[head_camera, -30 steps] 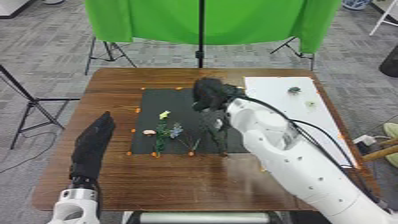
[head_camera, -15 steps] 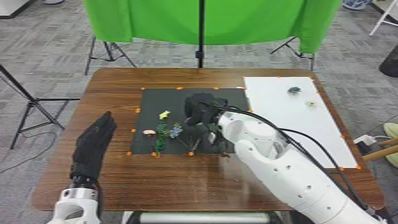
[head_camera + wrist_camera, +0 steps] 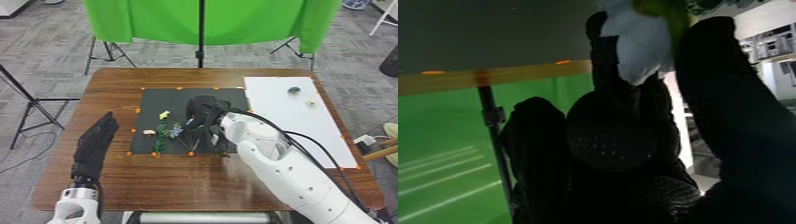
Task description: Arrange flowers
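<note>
I've got the right robot hand (image 3: 202, 106) over the dark, flat mat (image 3: 158, 100), and in the right wrist view the right robot hand (image 3: 611, 145) is curled, pinching a white flower (image 3: 640, 45) between thumb and fingers. Its petals are smooth, pale and pointed, layered closely, with a yellow-green base beside them. The glove is black fabric, and I can make out a patch of small raised dots on it.

My left robot hand (image 3: 93, 142) is at the left side of the tabletop (image 3: 124, 185), fingers straight and pressed together, pointing away from me. The wood there is brown and glossy.

On the mat, left of the right robot hand, I see a yellow star-shaped flower (image 3: 164, 114), a small rounded pale pink flower (image 3: 149, 132) and a clustered blue flower (image 3: 175, 131). A leafy green stem (image 3: 160, 143) runs below the yellow one. Orange marks dot the mat's edges.

Over on the right, the smooth white sheet (image 3: 271, 95) carries a dark bluish flower head (image 3: 294, 90) and a little pale one (image 3: 311, 104) near it. My white right arm (image 3: 280, 160), black cables looping along it, blocks part of the mat and sheet. Beyond the tabletop, a green cloth (image 3: 142, 20) hangs in folds behind a thin black pole (image 3: 201, 35).
</note>
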`<state>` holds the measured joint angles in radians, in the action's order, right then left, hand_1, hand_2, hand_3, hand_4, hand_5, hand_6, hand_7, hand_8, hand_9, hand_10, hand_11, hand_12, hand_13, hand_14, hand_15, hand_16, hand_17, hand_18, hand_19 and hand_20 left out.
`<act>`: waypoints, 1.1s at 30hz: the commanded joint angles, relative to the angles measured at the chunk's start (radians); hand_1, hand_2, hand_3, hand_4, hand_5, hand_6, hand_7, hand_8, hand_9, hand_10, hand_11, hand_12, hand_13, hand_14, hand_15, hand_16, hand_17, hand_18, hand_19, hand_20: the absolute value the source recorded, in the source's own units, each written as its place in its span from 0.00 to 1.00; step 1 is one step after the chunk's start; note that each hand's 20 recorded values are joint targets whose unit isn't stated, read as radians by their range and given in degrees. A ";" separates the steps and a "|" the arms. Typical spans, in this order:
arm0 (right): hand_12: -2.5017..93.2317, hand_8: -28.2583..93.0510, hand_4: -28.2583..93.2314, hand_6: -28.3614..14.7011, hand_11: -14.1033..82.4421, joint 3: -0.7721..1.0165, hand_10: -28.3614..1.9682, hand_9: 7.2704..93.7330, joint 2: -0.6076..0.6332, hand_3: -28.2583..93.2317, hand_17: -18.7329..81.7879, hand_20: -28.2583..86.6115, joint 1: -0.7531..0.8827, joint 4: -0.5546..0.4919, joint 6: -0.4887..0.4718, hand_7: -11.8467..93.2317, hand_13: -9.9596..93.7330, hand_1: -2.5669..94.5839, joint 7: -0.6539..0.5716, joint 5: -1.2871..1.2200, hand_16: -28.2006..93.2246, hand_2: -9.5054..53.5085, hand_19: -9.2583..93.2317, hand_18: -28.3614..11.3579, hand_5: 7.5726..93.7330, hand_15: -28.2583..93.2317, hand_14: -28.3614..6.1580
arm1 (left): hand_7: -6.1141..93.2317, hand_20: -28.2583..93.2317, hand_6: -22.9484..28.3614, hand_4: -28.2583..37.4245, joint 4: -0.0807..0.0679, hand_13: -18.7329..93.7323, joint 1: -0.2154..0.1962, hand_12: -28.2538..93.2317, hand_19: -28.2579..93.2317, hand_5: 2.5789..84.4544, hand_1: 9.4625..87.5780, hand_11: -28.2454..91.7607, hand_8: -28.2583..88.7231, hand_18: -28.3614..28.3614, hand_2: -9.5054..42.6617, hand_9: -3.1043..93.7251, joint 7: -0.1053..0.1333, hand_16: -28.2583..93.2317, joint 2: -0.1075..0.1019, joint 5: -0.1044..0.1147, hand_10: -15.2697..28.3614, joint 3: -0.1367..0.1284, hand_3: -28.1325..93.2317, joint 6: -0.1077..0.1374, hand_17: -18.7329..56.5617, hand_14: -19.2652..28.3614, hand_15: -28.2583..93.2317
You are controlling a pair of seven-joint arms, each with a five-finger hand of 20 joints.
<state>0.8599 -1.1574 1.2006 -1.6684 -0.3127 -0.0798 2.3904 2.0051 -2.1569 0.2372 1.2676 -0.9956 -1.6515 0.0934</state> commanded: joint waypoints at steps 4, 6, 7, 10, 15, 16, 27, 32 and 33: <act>0.26 0.16 0.04 0.67 0.35 0.029 0.50 0.77 0.017 0.76 0.82 0.83 0.004 -0.024 -0.018 0.27 0.93 0.45 -0.018 -0.008 0.50 0.00 1.00 0.42 0.61 0.79 0.77 | 0.13 0.38 0.48 0.12 -0.010 0.41 -0.013 0.36 0.24 0.47 0.18 0.29 0.19 0.70 0.01 0.40 -0.014 0.26 0.005 0.002 0.57 0.008 0.79 -0.015 0.27 0.66 0.29; 0.26 0.16 0.04 0.66 0.35 0.031 0.50 0.77 0.019 0.75 0.82 0.83 0.003 -0.024 -0.001 0.27 0.93 0.45 -0.021 -0.013 0.50 0.00 1.00 0.42 0.60 0.79 0.77 | 0.13 0.38 0.48 0.12 -0.010 0.41 -0.014 0.36 0.24 0.47 0.18 0.29 0.19 0.71 0.01 0.40 -0.016 0.26 0.005 0.002 0.57 0.007 0.79 -0.016 0.27 0.66 0.29; 0.26 0.16 0.03 0.66 0.35 0.034 0.50 0.76 0.019 0.75 0.82 0.83 0.002 -0.024 -0.004 0.26 0.93 0.44 -0.019 -0.012 0.50 0.00 1.00 0.42 0.60 0.79 0.77 | 0.13 0.38 0.48 0.12 -0.010 0.41 -0.013 0.36 0.24 0.47 0.18 0.29 0.19 0.71 0.01 0.40 -0.016 0.26 0.005 0.003 0.57 0.008 0.79 -0.013 0.27 0.66 0.29; 0.26 0.17 0.03 0.66 0.35 0.043 0.50 0.76 0.019 0.74 0.82 0.82 0.000 -0.028 -0.004 0.26 0.93 0.43 -0.023 -0.010 0.50 0.00 1.00 0.42 0.60 0.79 0.76 | 0.13 0.38 0.48 0.12 -0.009 0.41 -0.013 0.36 0.24 0.47 0.18 0.29 0.19 0.71 0.01 0.40 -0.016 0.26 0.007 0.002 0.57 0.007 0.79 -0.012 0.27 0.66 0.29; 0.26 0.17 0.04 0.65 0.34 0.148 0.48 0.75 0.059 0.73 0.81 0.81 -0.009 -0.087 0.103 0.26 0.92 0.40 -0.064 -0.044 0.50 0.00 1.00 0.40 0.60 0.78 0.73 | 0.13 0.38 0.48 0.12 -0.008 0.41 -0.011 0.36 0.24 0.47 0.18 0.29 0.19 0.71 0.01 0.40 -0.009 0.26 0.009 0.002 0.57 0.006 0.79 -0.009 0.27 0.66 0.29; 0.26 0.17 0.05 0.65 0.34 0.177 0.48 0.75 0.077 0.73 0.81 0.81 -0.007 -0.097 0.152 0.26 0.92 0.40 -0.083 -0.044 0.50 0.00 1.00 0.39 0.60 0.78 0.72 | 0.13 0.38 0.48 0.12 -0.007 0.41 -0.014 0.36 0.24 0.47 0.18 0.29 0.19 0.71 0.01 0.40 -0.007 0.26 0.008 0.002 0.57 0.003 0.79 -0.008 0.27 0.67 0.29; 0.25 0.17 0.10 0.64 0.29 0.498 0.38 0.68 0.137 0.74 0.76 0.78 0.005 0.076 0.093 0.23 0.88 0.37 -0.364 0.119 0.49 0.00 1.00 0.34 0.60 0.77 0.63 | 0.13 0.38 0.48 0.12 -0.004 0.41 -0.023 0.36 0.24 0.47 0.18 0.30 0.19 0.71 0.01 0.41 -0.006 0.26 0.012 -0.002 0.57 0.000 0.79 -0.005 0.27 0.67 0.29; 0.25 0.18 0.11 0.61 0.27 0.538 0.33 0.64 0.105 0.72 0.76 0.77 0.016 0.190 0.009 0.19 0.87 0.33 -0.346 0.198 0.49 0.00 1.00 0.33 0.55 0.77 0.61 | 0.13 0.38 0.48 0.12 -0.004 0.42 -0.018 0.36 0.24 0.47 0.18 0.30 0.19 0.71 0.01 0.41 -0.006 0.26 0.015 -0.004 0.57 0.001 0.79 -0.004 0.27 0.67 0.29; 0.25 0.19 0.11 0.61 0.26 0.545 0.32 0.64 0.096 0.72 0.76 0.77 0.020 0.207 -0.003 0.19 0.87 0.33 -0.336 0.208 0.49 0.00 1.00 0.32 0.54 0.77 0.60 | 0.13 0.38 0.48 0.12 -0.004 0.42 -0.017 0.36 0.24 0.47 0.18 0.30 0.19 0.71 0.01 0.41 -0.006 0.26 0.016 -0.004 0.57 0.001 0.79 -0.006 0.27 0.67 0.29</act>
<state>1.3800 -1.0624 1.1935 -1.5911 -0.2895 -0.4285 2.5519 2.0063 -2.1592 0.2343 1.2682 -0.9970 -1.6549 0.0900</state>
